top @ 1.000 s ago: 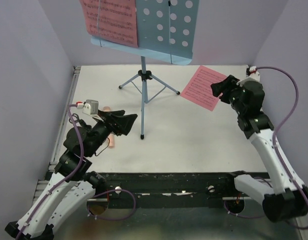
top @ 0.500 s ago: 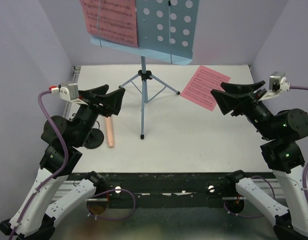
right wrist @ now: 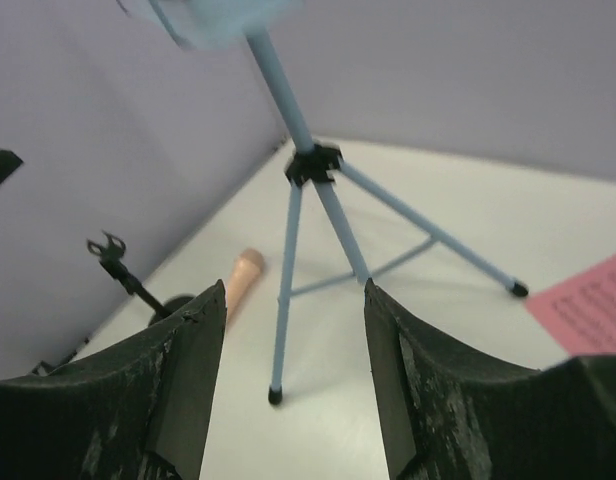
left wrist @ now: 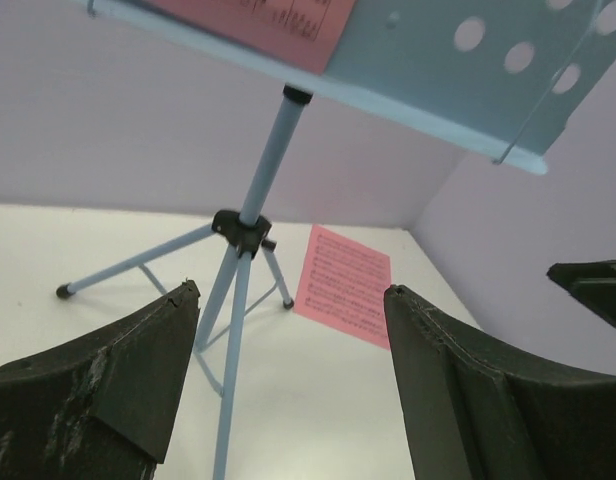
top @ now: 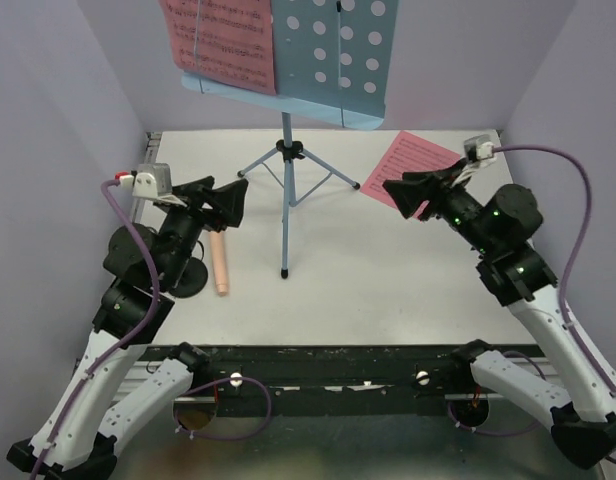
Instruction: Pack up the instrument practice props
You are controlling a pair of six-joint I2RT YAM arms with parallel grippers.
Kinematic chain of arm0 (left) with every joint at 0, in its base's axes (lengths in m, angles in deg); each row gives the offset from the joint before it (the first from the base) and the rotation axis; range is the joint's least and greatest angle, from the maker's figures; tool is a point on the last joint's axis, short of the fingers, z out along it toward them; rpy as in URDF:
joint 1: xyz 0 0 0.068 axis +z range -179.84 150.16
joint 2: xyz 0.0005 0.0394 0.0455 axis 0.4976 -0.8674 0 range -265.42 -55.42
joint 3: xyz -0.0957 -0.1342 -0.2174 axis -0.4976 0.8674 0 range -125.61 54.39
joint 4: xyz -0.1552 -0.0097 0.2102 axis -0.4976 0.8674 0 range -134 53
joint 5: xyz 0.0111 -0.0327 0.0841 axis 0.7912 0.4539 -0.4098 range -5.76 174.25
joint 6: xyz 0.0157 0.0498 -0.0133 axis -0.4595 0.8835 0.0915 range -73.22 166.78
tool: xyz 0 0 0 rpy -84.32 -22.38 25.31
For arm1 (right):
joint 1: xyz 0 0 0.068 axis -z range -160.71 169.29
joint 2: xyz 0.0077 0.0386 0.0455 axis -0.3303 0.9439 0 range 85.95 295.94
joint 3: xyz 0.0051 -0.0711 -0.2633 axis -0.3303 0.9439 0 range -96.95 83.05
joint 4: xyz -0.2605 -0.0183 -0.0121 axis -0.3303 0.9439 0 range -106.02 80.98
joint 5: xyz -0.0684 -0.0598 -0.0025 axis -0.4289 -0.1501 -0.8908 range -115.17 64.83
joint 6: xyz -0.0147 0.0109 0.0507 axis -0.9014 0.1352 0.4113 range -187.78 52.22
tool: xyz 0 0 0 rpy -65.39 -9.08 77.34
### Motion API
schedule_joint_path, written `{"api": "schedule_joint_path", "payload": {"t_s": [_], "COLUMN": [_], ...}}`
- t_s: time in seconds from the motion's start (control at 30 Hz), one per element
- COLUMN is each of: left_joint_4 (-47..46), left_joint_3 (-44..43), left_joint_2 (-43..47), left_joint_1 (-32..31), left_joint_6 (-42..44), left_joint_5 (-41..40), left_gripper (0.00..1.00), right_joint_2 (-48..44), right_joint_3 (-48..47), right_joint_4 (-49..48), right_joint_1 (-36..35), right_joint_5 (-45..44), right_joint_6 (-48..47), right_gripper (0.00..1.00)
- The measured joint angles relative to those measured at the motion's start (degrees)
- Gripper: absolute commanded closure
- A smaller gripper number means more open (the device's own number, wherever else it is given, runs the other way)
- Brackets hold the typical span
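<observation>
**Two open grippers flank a blue music stand**

Both arms are raised above a white table [top: 388,280], and neither gripper holds anything. The left gripper [top: 228,196] has its two black fingers spread wide. The right gripper [top: 401,197] has its fingers parted too, somewhat less wide. They point toward each other, and the light-blue tripod music stand [top: 285,190] stands upright between them, touching neither.

From the left gripper's own camera, the stand's pole and tripod hub rise ahead, just left of the middle of the gap between the fingers. Its hole-dotted desk [left wrist: 458,70] tilts overhead, above the fingertips, with a pink sheet-music page [top: 223,40] resting on it. A loose pink page [left wrist: 343,285] lies flat on the table beyond the stand, seen through that gap. In the overhead view this page lies beneath and behind the right gripper, which overlaps its near edge.

The beige-pink toy microphone [top: 220,265] lies on the table below the left gripper, on its near side. Just beside it, on the side away from the music stand, the short black round-based mic stand [right wrist: 138,285] stands upright, partly hidden by the left arm. From the right gripper's camera, both show beyond the tripod, by the left-hand finger.
</observation>
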Motion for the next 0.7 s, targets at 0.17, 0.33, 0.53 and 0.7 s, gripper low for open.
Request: {"api": "schedule_joint_path", "payload": {"t_s": [0.17, 0.33, 0.53, 0.7], "left_joint_4": [-1.46, -5.79, -14.91, -22.01], "left_joint_3": [11.04, 19.12, 18.75, 17.94], "left_joint_2": [0.92, -2.97, -15.87, -25.38], "left_joint_1": [0.11, 0.11, 0.15, 0.57], "left_joint_6": [-1.60, -2.99, -3.26, -2.99], "left_joint_5": [0.55, 1.25, 1.88, 1.88], "left_gripper": [0.16, 0.16, 0.15, 0.13], "right_joint_2": [5.46, 15.96, 30.36, 39.19], "right_joint_3": [15.10, 20.68, 14.12, 6.14], "right_joint_4": [-8.11, -16.68, -27.82, -30.75], "right_joint_1": [0.00, -0.24, -1.88, -3.26], "right_joint_5": [0.24, 0.92, 0.74, -0.13], "right_joint_6": [4.48, 9.70, 11.58, 11.37], "right_gripper": [0.38, 0.39, 0.39, 0.38]}}
